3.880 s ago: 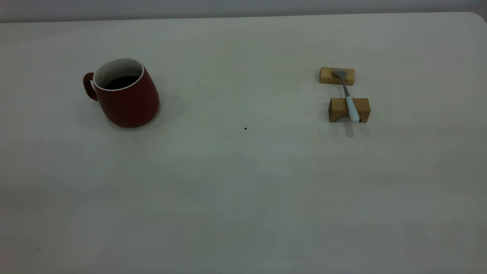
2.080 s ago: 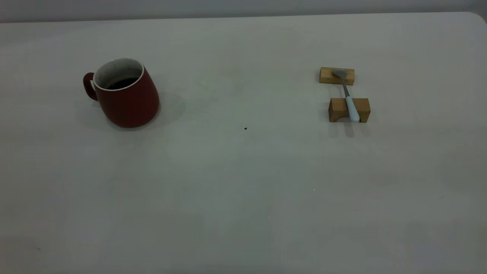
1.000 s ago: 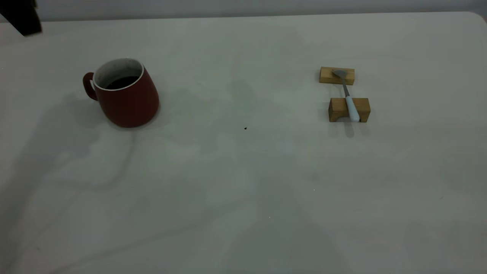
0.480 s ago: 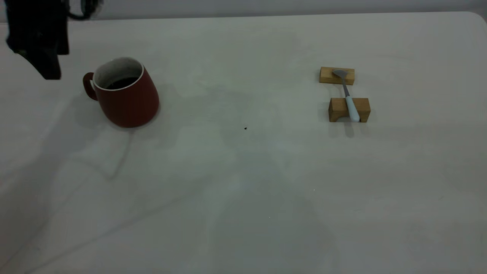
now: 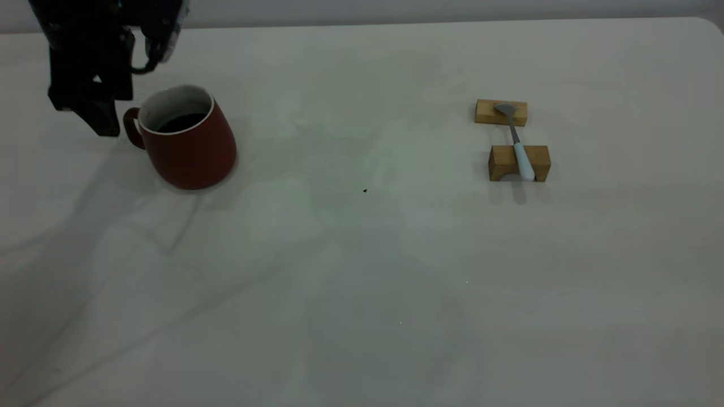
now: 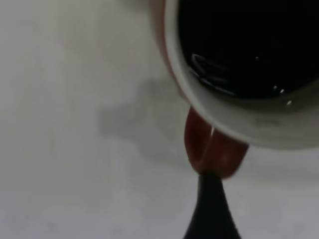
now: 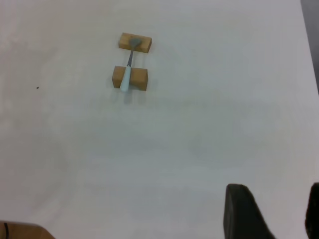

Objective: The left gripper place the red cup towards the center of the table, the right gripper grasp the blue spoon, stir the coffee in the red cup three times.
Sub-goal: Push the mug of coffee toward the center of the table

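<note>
The red cup point(image 5: 192, 150) stands at the table's point(image 5: 362, 271) left, its handle point(image 5: 131, 128) turned left, dark coffee point(image 5: 180, 122) inside. My left gripper point(image 5: 106, 123) hangs just left of that handle. In the left wrist view one dark finger point(image 6: 212, 211) ends right at the handle point(image 6: 214, 149), under the white rim point(image 6: 239, 122) and the coffee point(image 6: 249, 45); bare table lies beside it, so the gripper reads as open. The blue spoon point(image 5: 521, 148) lies across two wooden blocks at the right. My right gripper point(image 7: 278, 214) hovers open, high above the table and far from the spoon point(image 7: 126, 75).
The spoon's bowl rests on a flat wooden block point(image 5: 500, 112) and its handle on an arched block point(image 5: 504, 163). A tiny dark speck point(image 5: 365, 190) marks the table's middle. The table's far edge runs along the top, with a rounded corner at the upper right.
The left arm has come in from the upper left and dropped down beside the cup's handle. The cup, spoon and blocks have not moved.
</note>
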`<move>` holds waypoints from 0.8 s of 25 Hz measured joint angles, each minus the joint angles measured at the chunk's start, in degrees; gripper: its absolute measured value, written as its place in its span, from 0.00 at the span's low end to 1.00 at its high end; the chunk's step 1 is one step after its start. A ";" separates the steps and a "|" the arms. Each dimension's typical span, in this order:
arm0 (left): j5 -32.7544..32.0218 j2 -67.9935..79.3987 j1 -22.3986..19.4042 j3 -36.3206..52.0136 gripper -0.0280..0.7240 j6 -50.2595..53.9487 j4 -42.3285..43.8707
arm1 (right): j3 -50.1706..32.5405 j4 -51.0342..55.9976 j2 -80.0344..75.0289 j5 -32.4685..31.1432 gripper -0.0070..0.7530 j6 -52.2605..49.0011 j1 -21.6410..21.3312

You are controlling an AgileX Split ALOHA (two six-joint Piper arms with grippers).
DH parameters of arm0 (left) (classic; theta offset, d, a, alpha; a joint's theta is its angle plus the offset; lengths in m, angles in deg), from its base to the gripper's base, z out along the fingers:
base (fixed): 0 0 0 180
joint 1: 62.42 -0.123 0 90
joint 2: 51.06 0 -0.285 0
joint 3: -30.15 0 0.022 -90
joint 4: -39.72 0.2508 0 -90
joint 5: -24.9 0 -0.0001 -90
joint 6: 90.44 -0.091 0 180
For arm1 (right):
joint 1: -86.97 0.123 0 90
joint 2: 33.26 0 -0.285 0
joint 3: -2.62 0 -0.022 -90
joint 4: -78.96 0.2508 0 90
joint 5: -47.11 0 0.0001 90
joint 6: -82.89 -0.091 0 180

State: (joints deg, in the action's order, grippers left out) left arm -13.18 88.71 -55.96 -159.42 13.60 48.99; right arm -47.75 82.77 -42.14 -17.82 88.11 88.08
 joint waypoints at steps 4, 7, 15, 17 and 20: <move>3.05 0.92 0.00 -0.05 0.83 -1.30 0.00 | 0.00 0.00 0.00 0.00 0.47 0.00 0.00; 5.14 1.15 0.00 -0.05 0.82 -1.42 0.00 | 0.00 0.00 0.00 0.00 0.47 0.00 0.00; 6.52 1.42 0.00 -0.05 0.82 -1.52 0.00 | 0.00 0.00 0.00 0.00 0.47 0.00 0.00; 6.56 2.07 0.00 -0.05 0.82 -1.52 -0.20 | 0.00 0.00 0.00 0.00 0.47 0.00 0.00; 6.56 2.98 0.00 -0.05 0.78 -1.52 -1.20 | 0.00 0.00 0.00 0.00 0.47 0.00 0.00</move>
State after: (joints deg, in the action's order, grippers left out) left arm -6.62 91.69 -55.96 -159.47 12.08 47.78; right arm -47.75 82.77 -42.14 -17.82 88.11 88.08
